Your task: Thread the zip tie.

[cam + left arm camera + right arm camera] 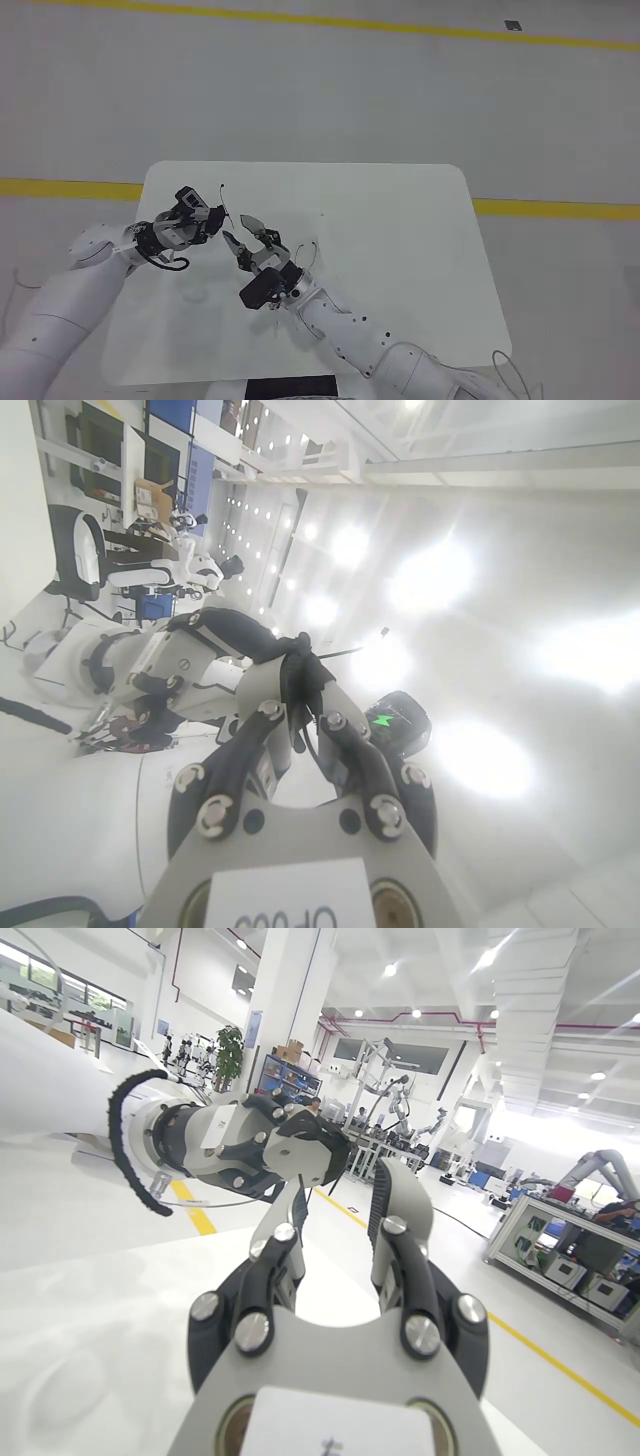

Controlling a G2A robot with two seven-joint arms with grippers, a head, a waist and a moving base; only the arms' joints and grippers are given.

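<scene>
My left gripper (216,222) hovers over the left part of the white table (400,260), its black-wrapped fingertips shut on a thin black zip tie (224,200). In the left wrist view the zip tie (345,652) pokes out past the shut gripper (300,650), its small head at the far end. My right gripper (245,233) stands open just beside it. In the right wrist view the open gripper (345,1185) faces the left gripper (322,1148), and the zip tie (334,1185) hangs between them, close to one ribbed finger (296,1205).
The table stretches wide to the right of both grippers. A thin dark loop (305,250) lies near the right wrist. Grey floor with a yellow line (560,208) runs behind the table.
</scene>
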